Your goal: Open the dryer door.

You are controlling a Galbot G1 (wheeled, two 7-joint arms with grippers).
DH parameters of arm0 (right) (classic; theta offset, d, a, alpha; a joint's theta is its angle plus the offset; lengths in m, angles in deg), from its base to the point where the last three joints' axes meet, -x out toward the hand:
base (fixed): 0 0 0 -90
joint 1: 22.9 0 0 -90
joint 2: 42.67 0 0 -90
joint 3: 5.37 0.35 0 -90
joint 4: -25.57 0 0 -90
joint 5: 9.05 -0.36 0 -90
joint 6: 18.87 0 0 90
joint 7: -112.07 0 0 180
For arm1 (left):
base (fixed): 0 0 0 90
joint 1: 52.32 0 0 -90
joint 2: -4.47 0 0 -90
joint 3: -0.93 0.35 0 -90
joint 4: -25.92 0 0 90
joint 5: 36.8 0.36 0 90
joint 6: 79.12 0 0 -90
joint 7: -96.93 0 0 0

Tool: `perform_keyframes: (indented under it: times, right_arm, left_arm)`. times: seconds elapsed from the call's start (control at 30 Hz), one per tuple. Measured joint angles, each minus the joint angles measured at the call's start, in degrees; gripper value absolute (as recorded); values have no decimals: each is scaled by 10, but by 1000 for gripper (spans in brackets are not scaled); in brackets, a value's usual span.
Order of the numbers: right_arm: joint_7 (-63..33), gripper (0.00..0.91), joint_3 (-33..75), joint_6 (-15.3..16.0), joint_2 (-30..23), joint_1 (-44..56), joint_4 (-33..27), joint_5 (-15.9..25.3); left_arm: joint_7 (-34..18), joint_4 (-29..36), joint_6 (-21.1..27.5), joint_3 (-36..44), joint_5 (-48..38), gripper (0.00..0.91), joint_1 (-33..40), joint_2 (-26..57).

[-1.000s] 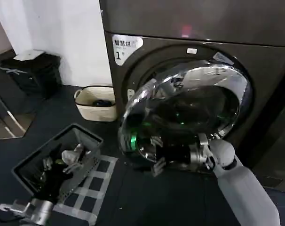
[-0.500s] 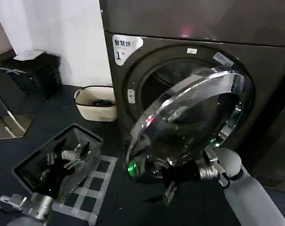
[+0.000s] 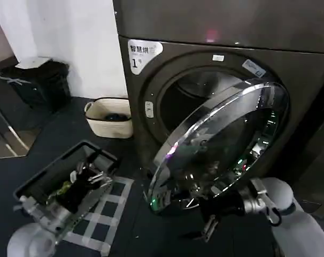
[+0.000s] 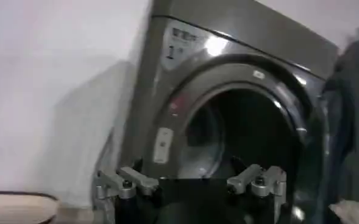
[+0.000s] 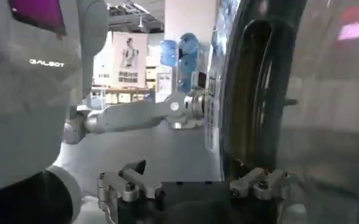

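Now the door [image 3: 221, 144] stands half open at centre right, drum mouth showing. Right gripper [image 3: 207, 217], fingers apart, seems to sit under its lower rim; push outward smoothly along the hinge arc.

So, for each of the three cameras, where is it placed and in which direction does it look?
Head view: on the robot's head, looking forward and down at the dryer, its door swung open; right gripper under the door, left gripper low over a bin.
Left wrist view: on the left wrist, facing the drum mouth; left gripper's fingers show.
Right wrist view: on the right wrist, close against the door's edge; right gripper's fingers show.
Head and left wrist views share the drum mouth.
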Motion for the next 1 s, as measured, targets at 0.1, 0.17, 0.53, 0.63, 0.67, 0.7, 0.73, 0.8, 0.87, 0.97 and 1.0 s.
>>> perform_keyframes:
  times: [0.1,0.17,0.53,0.63,0.67,0.7,0.73,0.8,0.87,0.97,1.0]
  right_arm:
    - [0,907,38,-7,3,22,-2,-1]
    - [0,907,63,-7,2,36,-4,2]
    - [-1,907,240,-6,-6,102,-14,19]
    - [-1,907,291,-6,-9,117,-25,22]
    - [-1,907,306,-6,-11,121,-28,23]
    - [-1,907,320,-6,-12,125,-31,23]
    - [-1,907,336,-6,-13,130,-35,23]
    - [-1,907,365,-6,-16,138,-41,22]
    - [-3,907,396,-7,-20,147,-49,13]
    - [-14,907,441,-7,-22,161,-61,0]
    - [-16,907,457,-8,-22,165,-65,-2]
  left_arm:
    - [3,-15,0,23,-10,907,17,19]
    - [4,-24,0,40,-10,907,30,27]
    - [8,-72,-3,129,-10,907,108,42]
    - [8,-85,-5,155,-9,907,130,41]
    - [8,-90,-5,163,-8,907,137,40]
    - [8,-96,-5,172,-8,907,144,39]
    - [9,-101,-4,181,-8,907,152,38]
    - [9,-111,-4,196,-8,907,166,37]
    - [9,-120,-3,211,-8,907,180,35]
    - [9,-135,-3,235,-8,907,204,30]
    - [9,-140,-3,243,-8,907,211,29]
